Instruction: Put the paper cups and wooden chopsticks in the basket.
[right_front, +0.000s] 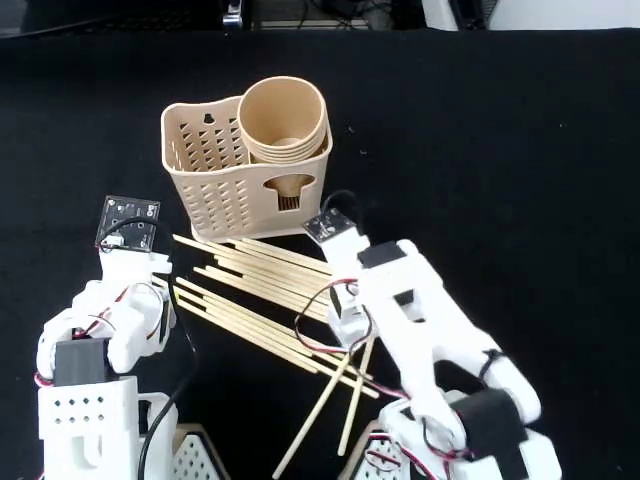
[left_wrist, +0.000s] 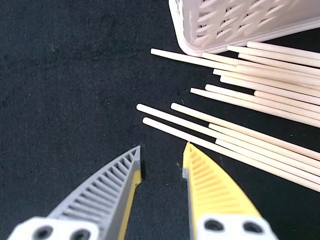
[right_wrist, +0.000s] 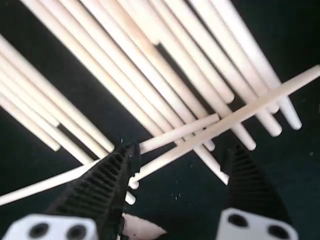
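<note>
High view, basket (right_front: 215, 195): stands beyond both grippers, with the stacked cups (right_front: 283, 118) already inside its right half.
Left gripper (left_wrist: 163, 146): jaws open and empty; chopstick ends lie just ahead of the tips, open table (left_wrist: 60, 75) alongside.
Chopsticks (right_front: 258, 288): fanned flat, not yet in the basket.
Right gripper (right_wrist: 185, 150): jaws spread, two crossed ones between them, likely lined up for pinching.

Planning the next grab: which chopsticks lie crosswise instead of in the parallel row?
The two chopsticks at the right gripper: they slant across the other chopsticks, which all lie parallel in front of the basket.
</note>
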